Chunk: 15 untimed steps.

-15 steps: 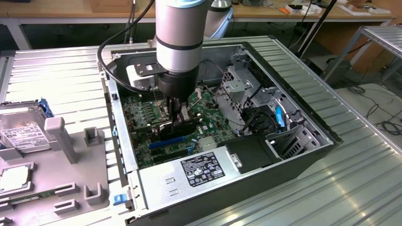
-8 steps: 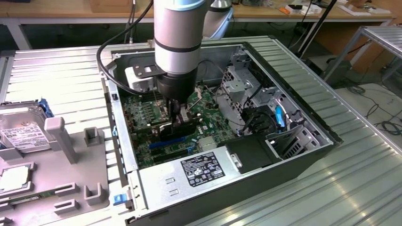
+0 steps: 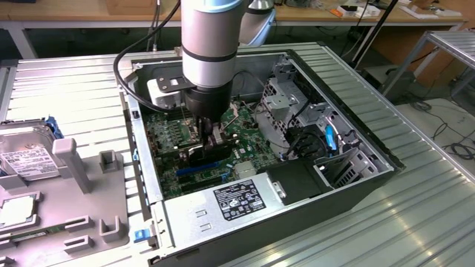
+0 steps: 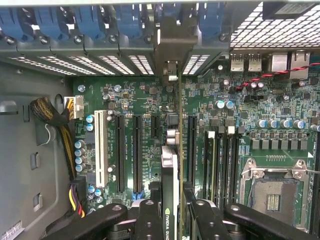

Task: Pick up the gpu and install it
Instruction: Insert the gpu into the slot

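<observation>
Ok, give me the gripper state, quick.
Gripper: partly open and still opening, letting go of the gpu edge-on over the motherboard inside the computer case.

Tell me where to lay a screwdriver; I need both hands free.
Bare ribbed table lies on the exterior view's right of the computer case, and beyond the grey tray. Inside the case is crowded: the gripper is letting go of the gpu over the motherboard.
</observation>
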{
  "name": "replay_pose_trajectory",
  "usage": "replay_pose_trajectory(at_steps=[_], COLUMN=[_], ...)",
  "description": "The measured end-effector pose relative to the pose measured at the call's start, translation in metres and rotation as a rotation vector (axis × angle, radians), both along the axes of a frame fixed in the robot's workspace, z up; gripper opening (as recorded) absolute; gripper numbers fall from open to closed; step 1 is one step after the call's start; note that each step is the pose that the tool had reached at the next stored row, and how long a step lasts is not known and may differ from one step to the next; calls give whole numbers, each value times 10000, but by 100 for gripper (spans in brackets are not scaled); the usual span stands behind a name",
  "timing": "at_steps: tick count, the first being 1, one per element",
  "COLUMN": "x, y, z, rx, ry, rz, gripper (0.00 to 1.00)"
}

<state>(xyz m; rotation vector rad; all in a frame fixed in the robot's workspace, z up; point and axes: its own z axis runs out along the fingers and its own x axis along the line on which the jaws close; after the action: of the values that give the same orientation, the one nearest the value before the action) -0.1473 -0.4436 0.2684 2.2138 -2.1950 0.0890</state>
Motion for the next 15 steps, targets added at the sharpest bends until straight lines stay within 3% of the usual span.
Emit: replay_pose_trajectory(at_steps=[7, 15], x=[0, 0], y=[0, 1], z=[1, 4], rx=[0, -2], ry=[68, 74], rz=[0, 0], gripper=[27, 27])
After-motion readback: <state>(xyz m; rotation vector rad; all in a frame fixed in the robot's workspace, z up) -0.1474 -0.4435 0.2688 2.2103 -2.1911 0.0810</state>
